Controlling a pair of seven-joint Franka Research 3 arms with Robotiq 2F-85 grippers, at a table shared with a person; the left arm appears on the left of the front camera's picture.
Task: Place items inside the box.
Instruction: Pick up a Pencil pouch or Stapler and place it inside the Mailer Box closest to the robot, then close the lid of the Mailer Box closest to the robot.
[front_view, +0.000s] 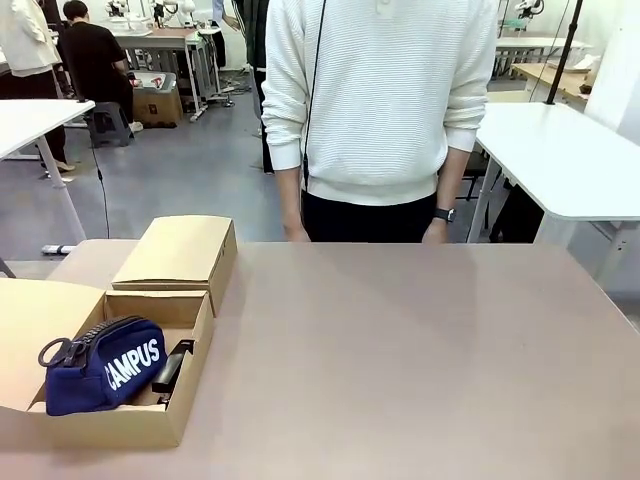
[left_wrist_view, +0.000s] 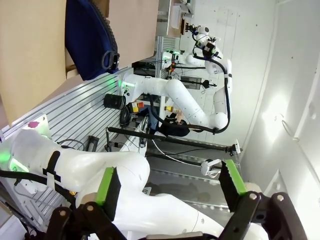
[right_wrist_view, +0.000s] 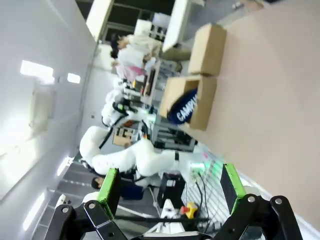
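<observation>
Looks like a robotics lab
Behind the table (front_view: 400, 340): white benches (front_view: 560, 160), grey floor (front_view: 180, 180), a person (front_view: 95, 55) seated at gear; robot arm (left_wrist_view: 175, 95) beside it.

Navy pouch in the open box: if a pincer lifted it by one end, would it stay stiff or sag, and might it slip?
It would probably sag: the pouch looks like soft fabric, rounded and rising above the box rim. It is likely not slippery, since the cloth seems matte, and the zip ring offers a hold. Its weight is uncertain because the contents are hidden.
</observation>
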